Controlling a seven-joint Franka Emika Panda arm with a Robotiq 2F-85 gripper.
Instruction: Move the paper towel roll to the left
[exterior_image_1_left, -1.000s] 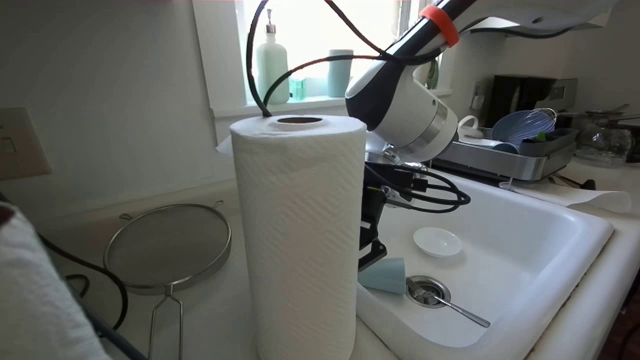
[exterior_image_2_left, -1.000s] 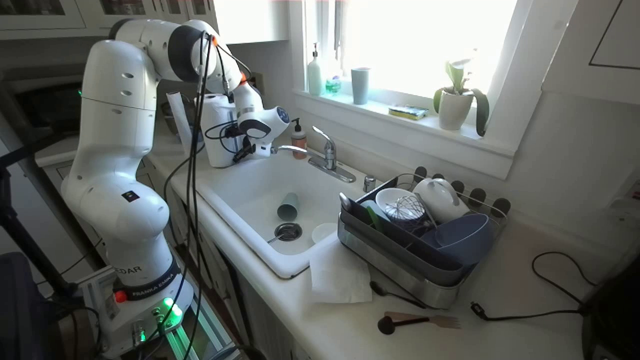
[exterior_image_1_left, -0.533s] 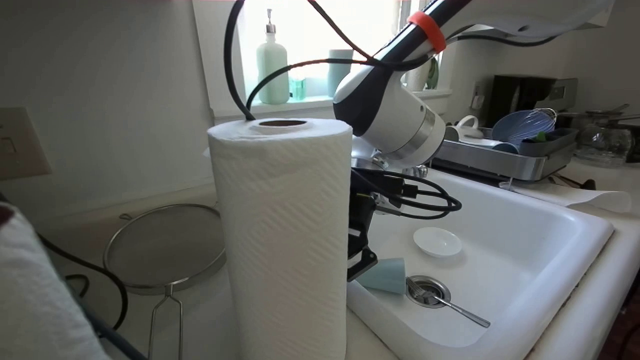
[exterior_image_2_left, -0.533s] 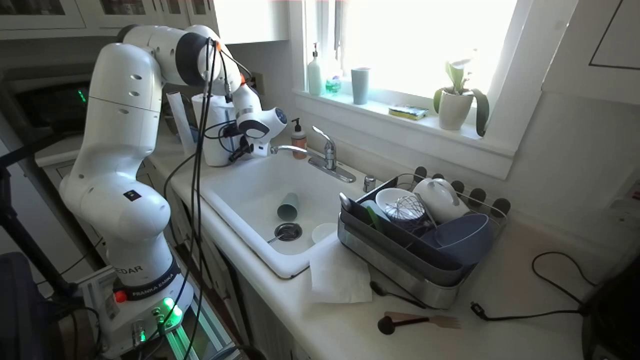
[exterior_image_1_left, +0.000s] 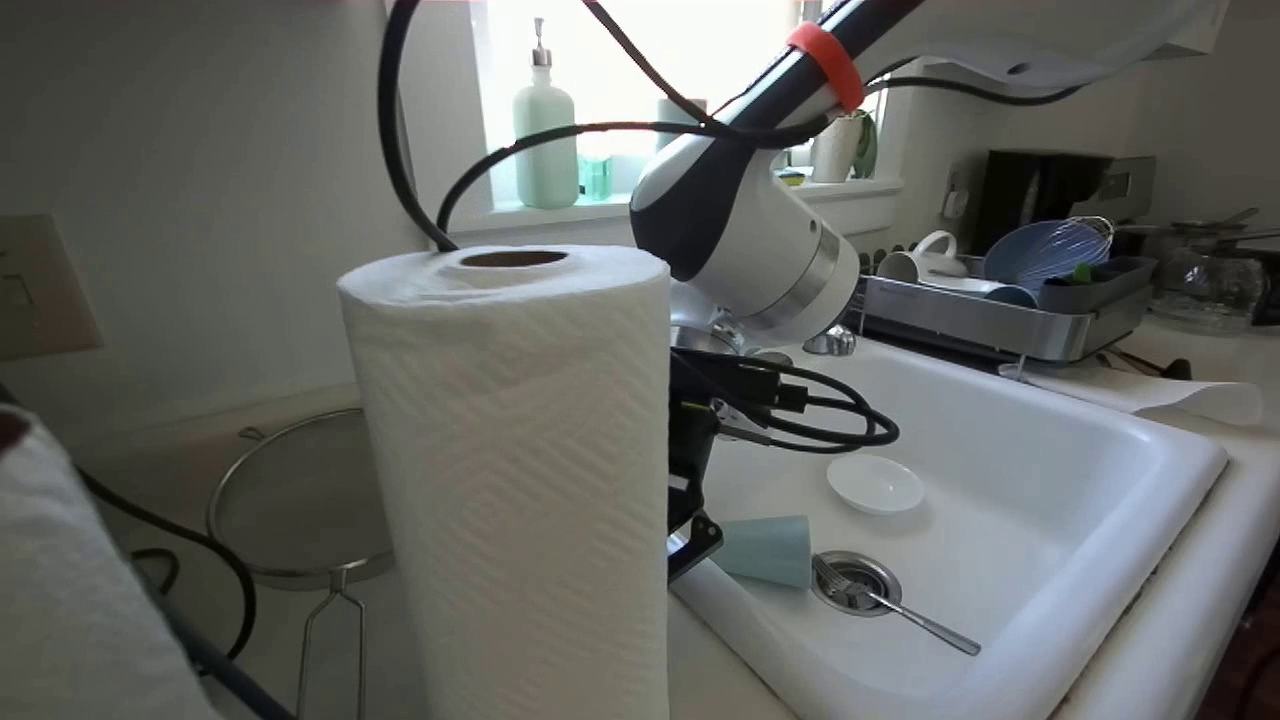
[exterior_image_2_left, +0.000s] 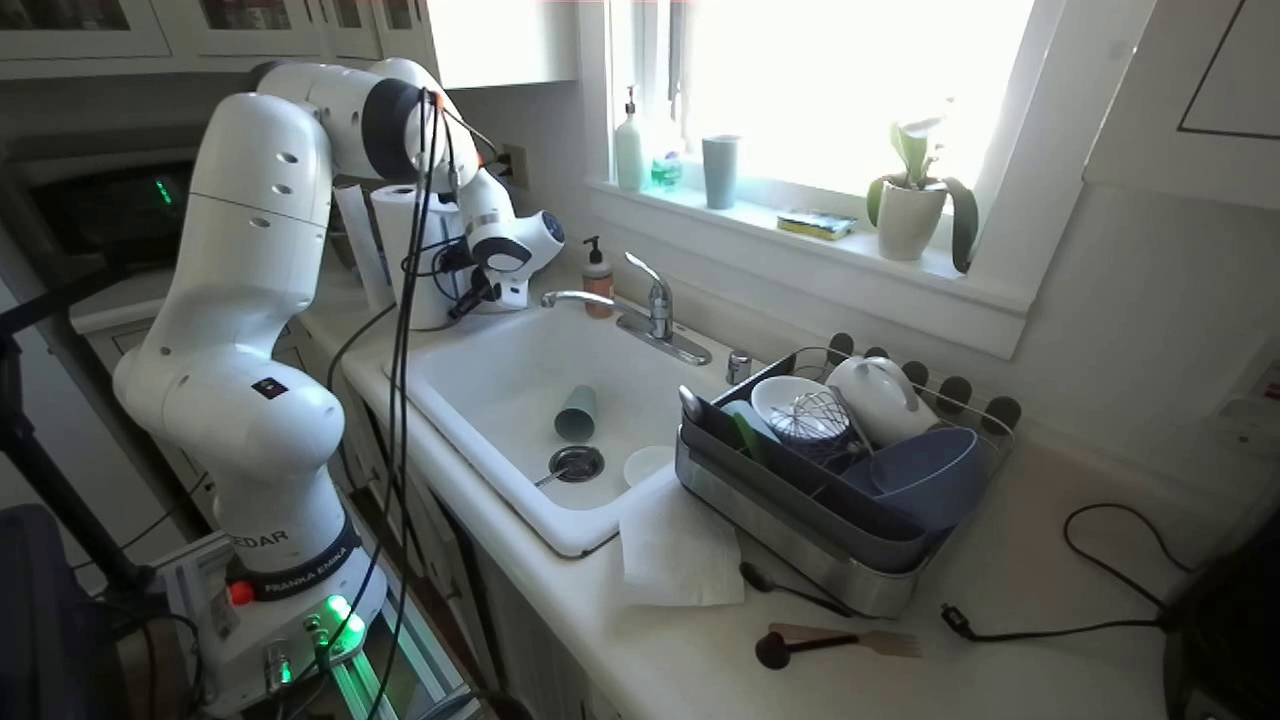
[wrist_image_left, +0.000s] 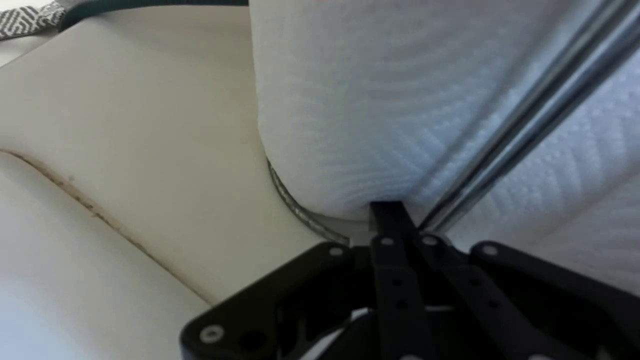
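Observation:
The paper towel roll (exterior_image_1_left: 520, 480) stands upright on the counter beside the sink, large in an exterior view. It is partly hidden behind the arm and cables in an exterior view (exterior_image_2_left: 390, 230). In the wrist view its white side (wrist_image_left: 350, 100) fills the upper part, with a metal rod (wrist_image_left: 535, 117) along it and a curved metal base rim (wrist_image_left: 300, 213) under it. My gripper (wrist_image_left: 395, 215) has its fingers together, low at the roll's sink side, at the rod's lower part. Whether the rod is between the fingers cannot be told. It also shows in an exterior view (exterior_image_1_left: 693, 548).
A mesh strainer (exterior_image_1_left: 310, 480) lies left of the roll, partly behind it. A white cloth-like shape (exterior_image_1_left: 80, 600) is at the lower left. The sink (exterior_image_1_left: 1020, 500) holds a blue cup (exterior_image_1_left: 765, 550), white dish (exterior_image_1_left: 875, 483) and fork (exterior_image_1_left: 925, 628). A faucet (exterior_image_2_left: 660, 305) stands behind it.
The roll and my gripper have moved together to the left and nearer the camera in an exterior view. The roll now covers more of the strainer. The fingers show no clear change.

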